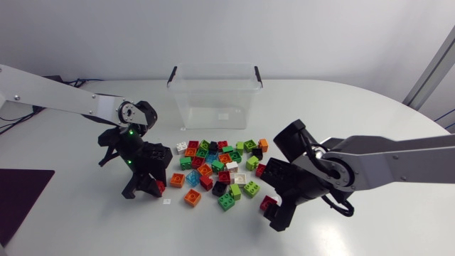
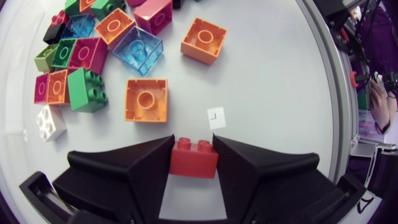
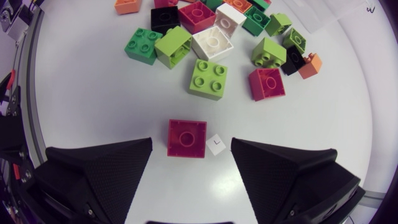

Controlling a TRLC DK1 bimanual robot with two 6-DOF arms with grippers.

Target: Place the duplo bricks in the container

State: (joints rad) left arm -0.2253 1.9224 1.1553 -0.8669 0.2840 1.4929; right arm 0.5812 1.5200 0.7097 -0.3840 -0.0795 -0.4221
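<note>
The left gripper point(image 2: 194, 149) is found clamped on a red two-stud brick point(image 2: 194, 164), gripped on both sides. The right gripper point(image 3: 191, 144) is spread apart. A dark red brick point(image 3: 186, 138) lies untouched between its fingers (a white tag point(image 3: 215, 144) lies just beside the brick).

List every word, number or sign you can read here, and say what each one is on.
"L": white tag lying on the table beside the red brick.
"L": second white tag beside the crimson brick.
Sticker on the container: too small to read.
</note>
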